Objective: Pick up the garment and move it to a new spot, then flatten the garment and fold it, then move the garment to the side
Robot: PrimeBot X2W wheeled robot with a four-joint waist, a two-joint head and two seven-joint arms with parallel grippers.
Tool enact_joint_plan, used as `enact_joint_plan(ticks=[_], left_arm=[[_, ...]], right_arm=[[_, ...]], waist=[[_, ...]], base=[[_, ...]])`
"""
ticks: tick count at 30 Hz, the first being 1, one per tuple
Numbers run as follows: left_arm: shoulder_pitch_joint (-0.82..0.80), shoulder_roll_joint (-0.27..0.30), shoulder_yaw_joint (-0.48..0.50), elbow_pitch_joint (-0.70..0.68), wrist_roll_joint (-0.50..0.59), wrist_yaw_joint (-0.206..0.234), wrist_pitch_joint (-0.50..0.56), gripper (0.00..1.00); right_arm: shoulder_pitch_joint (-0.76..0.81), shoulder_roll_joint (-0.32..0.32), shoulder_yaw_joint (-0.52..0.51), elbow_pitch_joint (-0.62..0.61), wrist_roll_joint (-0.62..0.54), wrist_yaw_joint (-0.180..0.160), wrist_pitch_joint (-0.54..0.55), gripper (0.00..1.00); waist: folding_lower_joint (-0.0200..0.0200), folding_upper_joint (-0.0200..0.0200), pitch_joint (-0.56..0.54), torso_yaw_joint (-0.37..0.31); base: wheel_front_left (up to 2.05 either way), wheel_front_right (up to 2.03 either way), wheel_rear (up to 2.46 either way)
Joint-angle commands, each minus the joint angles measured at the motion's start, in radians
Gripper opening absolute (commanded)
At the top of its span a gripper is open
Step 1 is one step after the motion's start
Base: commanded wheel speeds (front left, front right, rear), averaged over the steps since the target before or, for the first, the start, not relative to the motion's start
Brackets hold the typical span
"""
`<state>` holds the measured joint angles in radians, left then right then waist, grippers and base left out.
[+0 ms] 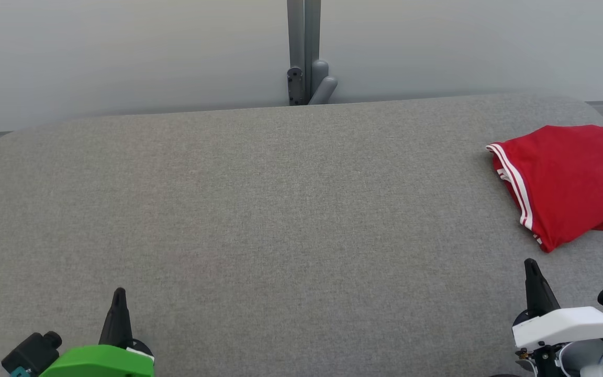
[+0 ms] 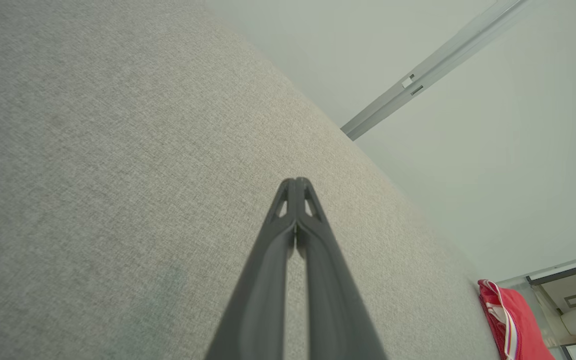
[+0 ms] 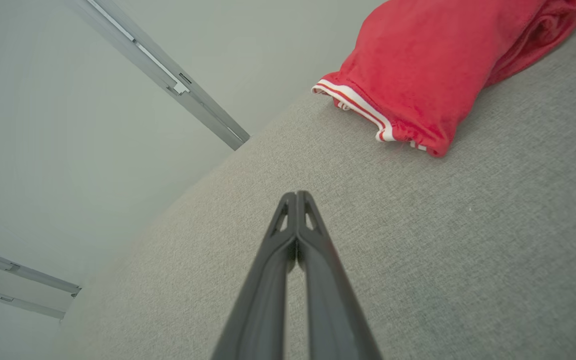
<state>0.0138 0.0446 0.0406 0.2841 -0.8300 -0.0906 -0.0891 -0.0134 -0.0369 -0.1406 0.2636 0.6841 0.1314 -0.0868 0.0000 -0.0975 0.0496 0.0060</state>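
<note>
Nearest to us, low over the near edge of the worktop (image 1: 280, 209), are our two arms. The left jaws are clenched on nothing: in the left wrist view their two dark fingers (image 2: 268, 280) lie pressed together right to the tips, above bare grey fabric. From the head view they sit at the worktop's near left, a single black point rising from a green wrist housing (image 1: 102, 361) and aimed at the worktop's far edge.

The right jaws are likewise clenched and empty, their fingers (image 3: 273, 280) meeting along the whole length. They stand at the worktop's near right, rising from a white wrist housing (image 1: 568, 324), tilted a little leftward and clear of the cloth.

The garment (image 1: 568, 178) lies at the worktop's right end, about midway between the near and far edges, well apart from the left jaws and near the right ones without touching. It is red with white stripes on its trim, folded into a compact bundle, the striped edge facing the worktop's middle.

Behind the middle of the worktop's far edge a grey post (image 1: 304, 52) stands against a pale wall (image 1: 123, 52).
</note>
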Motion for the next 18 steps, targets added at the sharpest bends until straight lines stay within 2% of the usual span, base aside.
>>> enact_joint_plan(ticks=[1,18], left_arm=[[-0.030,0.004,0.009,-0.018,-0.038,0.004,0.008,0.00],[-0.072,0.005,0.029,-0.034,-0.236,0.016,0.061,0.00]], right_arm=[[-0.030,-0.008,0.002,-0.006,0.042,0.000,0.009,0.00],[-0.071,-0.011,0.007,0.010,0.279,0.000,0.061,0.00]], waist=[[0.0000,0.0000,0.001,0.000],[0.0000,0.0000,0.010,-0.001]], base=[[0.00,0.00,0.00],[0.00,0.00,0.00]])
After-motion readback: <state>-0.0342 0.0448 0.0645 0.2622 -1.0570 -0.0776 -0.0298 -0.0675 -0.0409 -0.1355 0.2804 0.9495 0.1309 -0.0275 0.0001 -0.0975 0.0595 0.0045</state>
